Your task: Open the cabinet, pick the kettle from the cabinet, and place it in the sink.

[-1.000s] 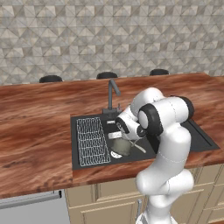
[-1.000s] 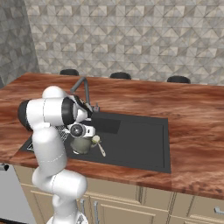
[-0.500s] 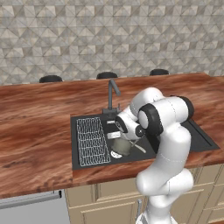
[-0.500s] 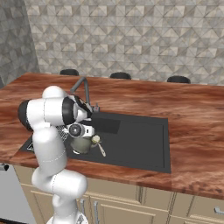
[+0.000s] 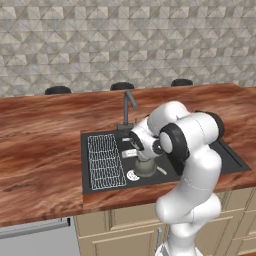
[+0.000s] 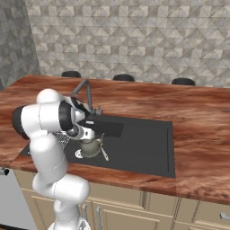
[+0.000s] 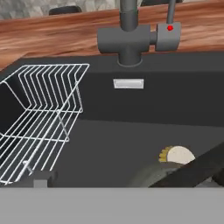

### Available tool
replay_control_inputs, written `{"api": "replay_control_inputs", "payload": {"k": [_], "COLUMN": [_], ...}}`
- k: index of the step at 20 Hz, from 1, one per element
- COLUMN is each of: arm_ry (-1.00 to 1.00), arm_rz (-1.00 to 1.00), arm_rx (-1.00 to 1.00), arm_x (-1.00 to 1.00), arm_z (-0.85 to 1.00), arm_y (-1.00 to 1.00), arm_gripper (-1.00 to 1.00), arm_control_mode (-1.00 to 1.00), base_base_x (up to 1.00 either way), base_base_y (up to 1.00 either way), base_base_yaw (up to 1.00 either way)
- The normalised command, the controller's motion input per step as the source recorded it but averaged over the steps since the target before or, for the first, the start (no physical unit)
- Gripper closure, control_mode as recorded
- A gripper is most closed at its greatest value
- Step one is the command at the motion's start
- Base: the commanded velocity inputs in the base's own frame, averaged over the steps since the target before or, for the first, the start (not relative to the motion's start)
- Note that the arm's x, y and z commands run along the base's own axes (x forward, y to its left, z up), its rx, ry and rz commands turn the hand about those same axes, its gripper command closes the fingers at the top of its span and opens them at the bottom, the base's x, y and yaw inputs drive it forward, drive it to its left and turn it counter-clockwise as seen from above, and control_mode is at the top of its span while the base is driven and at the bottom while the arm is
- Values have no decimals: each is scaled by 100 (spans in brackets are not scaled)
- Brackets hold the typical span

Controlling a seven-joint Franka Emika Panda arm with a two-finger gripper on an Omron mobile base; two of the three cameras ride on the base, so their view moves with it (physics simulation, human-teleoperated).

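The grey metal kettle (image 5: 144, 168) stands upright on the floor of the black sink (image 5: 220, 150), just right of the wire rack (image 5: 105, 161). Its thin spout (image 6: 104, 153) points away from the counter's front edge. My gripper (image 5: 138, 151) hovers right above the kettle (image 6: 90, 148), open, with its fingers spread wide and nothing between them. In the hand view the kettle's dark arched handle (image 7: 194, 168) and the pale head of a scrub brush lie low right, with the faucet (image 7: 129, 41) straight ahead and the wire rack (image 7: 39, 118) to the left. The cabinet is out of view.
The faucet (image 5: 128, 107) rises at the sink's back edge close to my hand. Wood countertop (image 5: 40, 150) surrounds the basin. Three dark stool tops (image 5: 122, 86) line the far side. Beige drawers (image 6: 134, 213) and a grey appliance front (image 5: 30, 240) sit below.
The fingers have spread off the kettle, which stays resting in the sink. The arm has barely moved.
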Motion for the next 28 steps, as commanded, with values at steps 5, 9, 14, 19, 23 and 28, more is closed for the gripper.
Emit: {"api": "replay_control_inputs", "payload": {"k": [5,9,14,19,23,28], "arm_ry": [15,19,15,9,8,16], "arm_rz": [-9,-6,-6,-6,0,0], "arm_rx": [0,2,1,4,15,28], "arm_x": [-17,-3,-8,-16,-13,-1], "arm_z": [34,10,4,63,100,100], "arm_y": [0,0,-8,-15,-14,-9], "arm_gripper": [-100,-100,-100,-100,-100,-100], "arm_control_mode": [-100,-100,-100,-100,-100,-100], "base_base_x": [0,0,0,0,0,0], "base_base_y": [0,0,0,0,0,0], "base_base_yaw": [0,0,0,0,0,0]}}
